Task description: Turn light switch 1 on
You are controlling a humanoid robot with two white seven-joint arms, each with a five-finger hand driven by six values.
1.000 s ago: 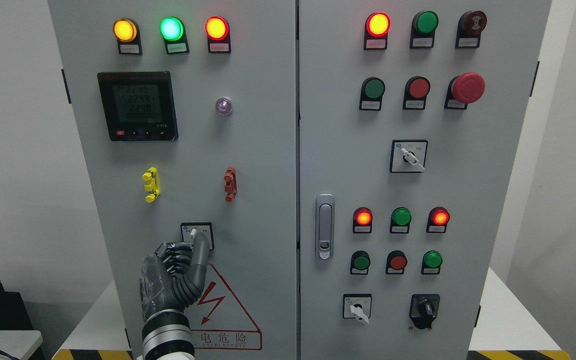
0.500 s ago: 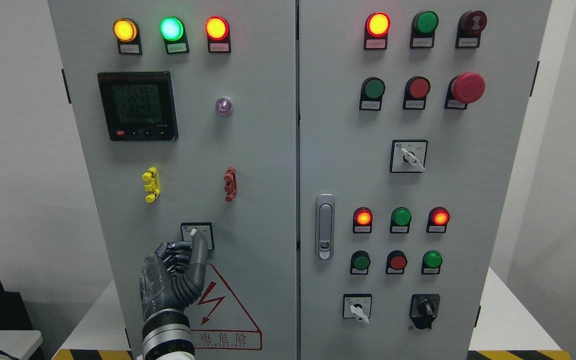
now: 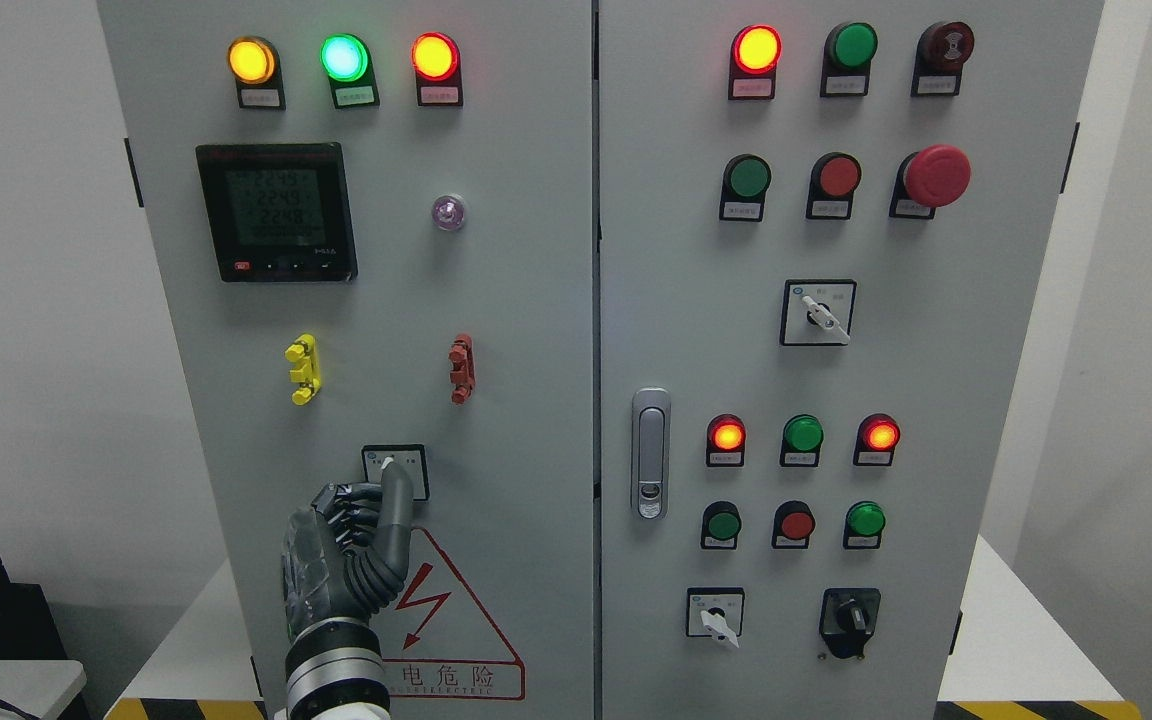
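The left hand point(image 3: 351, 545), curled with one finger out, touches the switch point(image 3: 395, 471) at its 6 o'clock edge; turning apparently remains.

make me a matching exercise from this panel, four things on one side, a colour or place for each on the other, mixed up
Things:
1. emergency stop button
2. digital meter
3. left hand
4. door handle

Descriptions:
a. silver, at the left edge of the right door
b. red mushroom head, upper right
c. black frame with lit screen, upper left
d. index finger at the rotary switch low on the left door

Pairs: 1-b, 2-c, 3-d, 4-a
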